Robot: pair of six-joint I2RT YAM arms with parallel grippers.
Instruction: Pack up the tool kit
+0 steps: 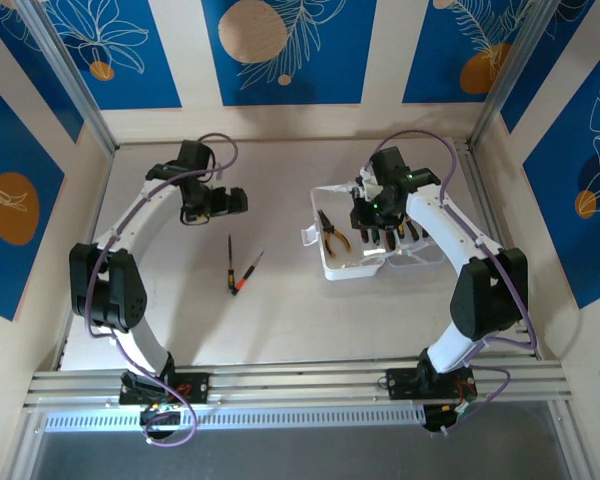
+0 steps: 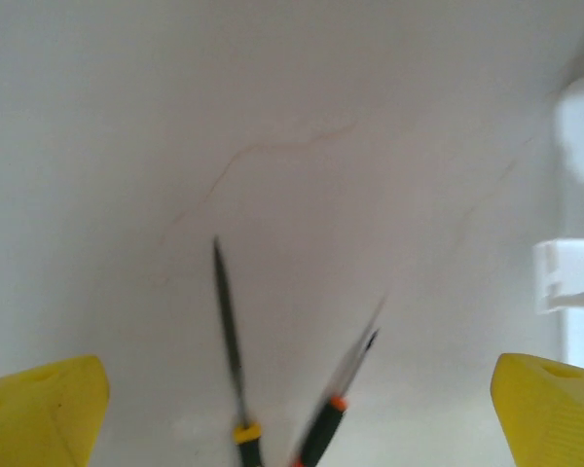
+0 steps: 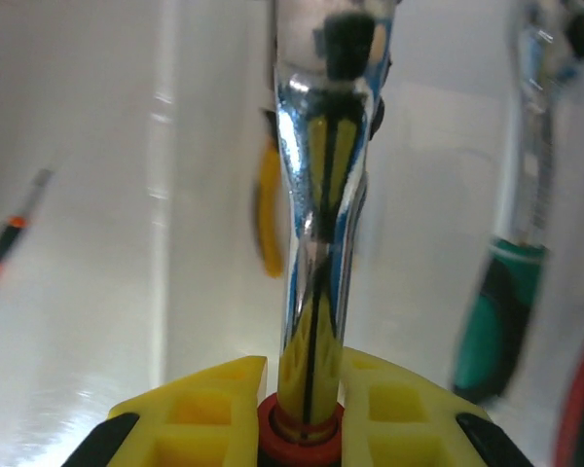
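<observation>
Two arms share one pale, matte counter (image 1: 280, 330). The translucent white case (image 1: 340, 270) sits open directly beneath the right gripper (image 1: 373, 215), so tools can be lowered straight in. That gripper is pinched on a mirror-bright chrome tool (image 3: 311, 243) with a red collar, gripped near one end, probably to steer it into a slot. Yellow-handled pliers (image 1: 332, 237) lie in the case just to its left, and a green-handled tool (image 3: 496, 321) stands to its right. The left gripper (image 2: 292, 399) hangs spread wide. Below it, framed between its yellow fingers (image 2: 39, 409), lie a slim yellow-collared screwdriver (image 2: 229, 331) and an orange-collared screwdriver (image 2: 336, 399), well apart from the case and likely next to pack.
</observation>
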